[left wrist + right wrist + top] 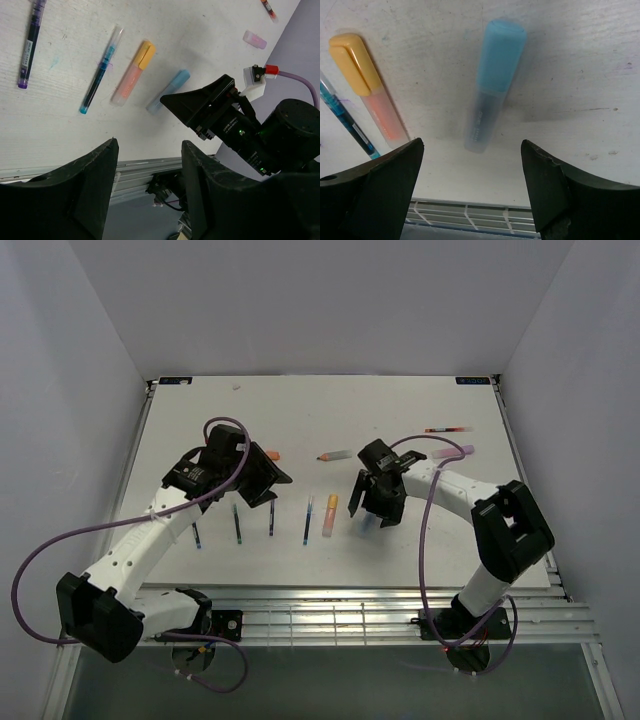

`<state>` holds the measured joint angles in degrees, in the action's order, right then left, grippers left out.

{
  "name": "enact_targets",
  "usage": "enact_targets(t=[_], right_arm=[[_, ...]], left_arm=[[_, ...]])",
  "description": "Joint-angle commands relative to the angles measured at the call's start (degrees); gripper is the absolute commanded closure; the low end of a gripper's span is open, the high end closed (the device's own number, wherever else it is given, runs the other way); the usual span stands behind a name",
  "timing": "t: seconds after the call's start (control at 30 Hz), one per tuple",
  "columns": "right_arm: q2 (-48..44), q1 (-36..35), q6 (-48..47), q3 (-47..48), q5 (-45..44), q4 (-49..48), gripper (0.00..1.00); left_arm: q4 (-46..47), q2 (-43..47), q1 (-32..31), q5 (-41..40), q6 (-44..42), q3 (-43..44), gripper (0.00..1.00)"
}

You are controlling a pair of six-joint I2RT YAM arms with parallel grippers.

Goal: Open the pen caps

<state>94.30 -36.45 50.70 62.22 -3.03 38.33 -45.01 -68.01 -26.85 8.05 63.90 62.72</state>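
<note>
A blue highlighter [485, 107] with a stubby blue pen cap [501, 55] lies on the white table [300, 410]. My right gripper [471, 145] hovers over its barrel end, open and straddling it without touching; in the top view this gripper [372, 508] mostly covers it. To its left lies an orange highlighter [382, 117] with a yellow-orange cap [350, 62]. My left gripper [150, 145] is open and empty, raised above the table's near left part [268, 485], tilted toward the right arm. In the left wrist view the blue cap [180, 80] and orange cap [145, 54] show.
Thin pens lie in a row: a purple one [30, 42], a teal one [100, 70], and others [237, 523]. A loose orange piece [272, 454], a pale pen [335, 454], a purple highlighter [455, 452] and a red-black pen [447, 429] lie farther back. A metal rail [330, 615] runs along the near edge.
</note>
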Motion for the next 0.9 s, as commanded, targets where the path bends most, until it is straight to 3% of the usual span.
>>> enact_targets(t=[0.0, 0.4, 0.5, 0.7, 0.8, 0.83, 0.87], right_arm=[[1.9, -0.2, 2.4, 2.0, -2.9, -0.5, 0.16], [8.6, -2.7, 3.2, 3.2, -5.8, 1.9, 0.27], [9.3, -3.9, 3.2, 3.4, -6.0, 3.1, 0.35], [7.9, -6.4, 3.1, -0.7, -6.0, 2.0, 0.6], [6.4, -6.3, 0.7, -1.7, -7.2, 1.3, 0.79], [5.7, -6.3, -0.8, -1.1, -7.6, 1.3, 0.91], [5.5, -6.3, -4.4, 0.5, -8.6, 1.7, 0.92]], left_arm=[[0.5, 0.3, -0.4, 0.8, -1.8, 1.2, 0.37], [0.5, -1.0, -0.4, 0.5, -3.3, 2.4, 0.43], [0.6, -0.5, -0.4, 0.5, -2.6, 1.5, 0.44], [0.6, 0.8, -0.4, -0.3, -2.1, 1.2, 0.44], [0.6, 0.8, -0.4, -0.4, -1.9, 1.3, 0.44], [0.6, 0.9, -0.4, -0.4, -1.8, 1.3, 0.45], [0.6, 0.9, -0.4, -0.2, -1.7, 1.3, 0.45]])
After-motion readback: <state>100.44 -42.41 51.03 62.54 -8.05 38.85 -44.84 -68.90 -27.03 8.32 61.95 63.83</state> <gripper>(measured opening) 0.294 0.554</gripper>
